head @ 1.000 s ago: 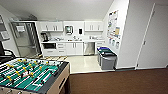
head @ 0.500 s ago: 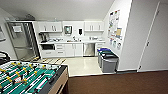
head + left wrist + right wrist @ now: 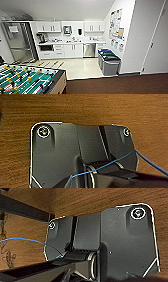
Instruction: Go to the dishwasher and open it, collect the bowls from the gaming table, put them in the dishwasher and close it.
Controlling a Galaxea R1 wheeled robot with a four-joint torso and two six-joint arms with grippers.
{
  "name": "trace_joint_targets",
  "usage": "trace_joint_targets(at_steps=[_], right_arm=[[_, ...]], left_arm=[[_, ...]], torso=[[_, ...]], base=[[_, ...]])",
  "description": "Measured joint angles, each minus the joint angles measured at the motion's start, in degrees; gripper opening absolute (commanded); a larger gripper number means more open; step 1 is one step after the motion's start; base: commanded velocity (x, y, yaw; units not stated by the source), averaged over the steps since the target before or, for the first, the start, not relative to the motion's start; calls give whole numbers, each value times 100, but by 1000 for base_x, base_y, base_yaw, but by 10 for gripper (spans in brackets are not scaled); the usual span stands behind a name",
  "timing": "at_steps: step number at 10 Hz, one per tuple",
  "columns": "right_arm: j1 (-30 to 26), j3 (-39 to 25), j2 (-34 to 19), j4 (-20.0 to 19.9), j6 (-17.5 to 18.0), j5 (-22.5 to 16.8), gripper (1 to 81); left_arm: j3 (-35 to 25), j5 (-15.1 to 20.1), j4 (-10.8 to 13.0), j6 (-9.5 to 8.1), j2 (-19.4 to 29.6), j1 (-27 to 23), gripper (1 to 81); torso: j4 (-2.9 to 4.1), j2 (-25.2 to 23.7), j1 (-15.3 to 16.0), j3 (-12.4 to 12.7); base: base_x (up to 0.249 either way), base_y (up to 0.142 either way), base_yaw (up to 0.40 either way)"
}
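The dishwasher sits shut under the far worktop, bins near its right, so a wide approach risks clipping them or the foosball table; whether the jaws are spread, I cannot tell.

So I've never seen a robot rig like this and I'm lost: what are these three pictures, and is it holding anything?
The machine is a wheeled robot with two arms. The wide picture comes from a camera high on it, looking forward and down into a kitchenette. The steel dishwasher sits under the counter, shut. Grey bins stand by the right wall, and a table-football table is near the robot, at lower left. The other two pictures come from cameras on its wrists: the dark plate in each is part of the robot, above brown wood-grain floor. I cannot tell from them whether anything is held.
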State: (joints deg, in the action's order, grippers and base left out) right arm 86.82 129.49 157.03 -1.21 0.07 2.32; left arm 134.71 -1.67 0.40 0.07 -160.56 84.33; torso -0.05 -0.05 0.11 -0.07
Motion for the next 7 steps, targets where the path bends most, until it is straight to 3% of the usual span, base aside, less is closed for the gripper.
trace_joint_targets(at_steps=[7], right_arm=[[-2,2,-2,0,0,-4,811]], left_arm=[[2,0,0,0,1,1,811]], torso=[[0,0,0,0]], base=[[277,0,0]])
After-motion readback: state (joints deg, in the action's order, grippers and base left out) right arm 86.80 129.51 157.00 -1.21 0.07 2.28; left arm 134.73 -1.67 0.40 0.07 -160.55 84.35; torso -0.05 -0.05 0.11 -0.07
